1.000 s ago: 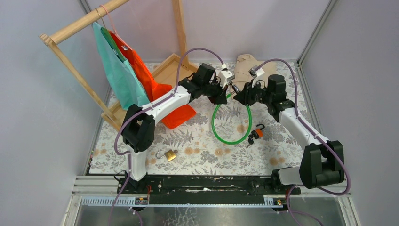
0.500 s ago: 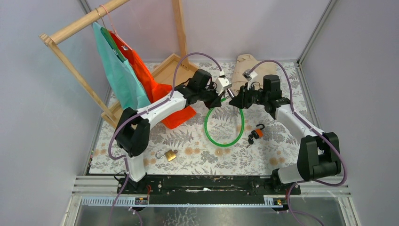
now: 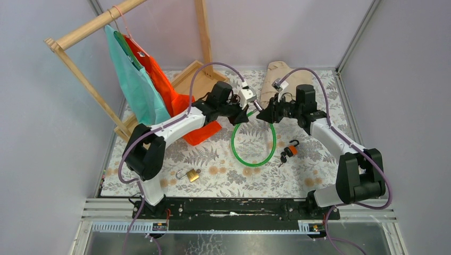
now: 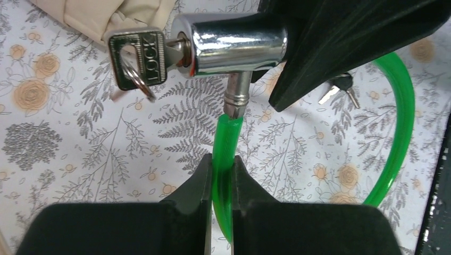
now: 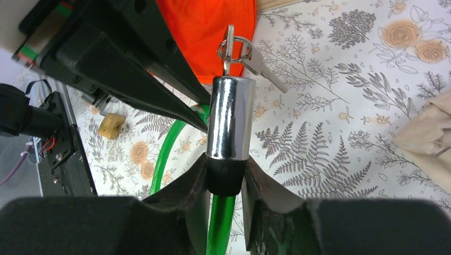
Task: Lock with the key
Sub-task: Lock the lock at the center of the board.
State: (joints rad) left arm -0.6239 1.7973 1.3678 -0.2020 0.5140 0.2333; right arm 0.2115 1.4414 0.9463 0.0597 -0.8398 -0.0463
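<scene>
Pinches springy green cable (image 4: 403,101) just below its pin with left gripper (image 4: 222,161); clamps slick chrome lock barrel (image 5: 228,114) with right gripper (image 5: 226,166), aloft over the tablecloth (image 3: 223,171), far middle. Likely light, whippy; take key (image 4: 135,56) by flat head.

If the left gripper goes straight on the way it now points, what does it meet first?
Probably the shiny chrome lock cylinder held in the right gripper, straight ahead of the left gripper along the green cable it grips; depth unclear.
</scene>
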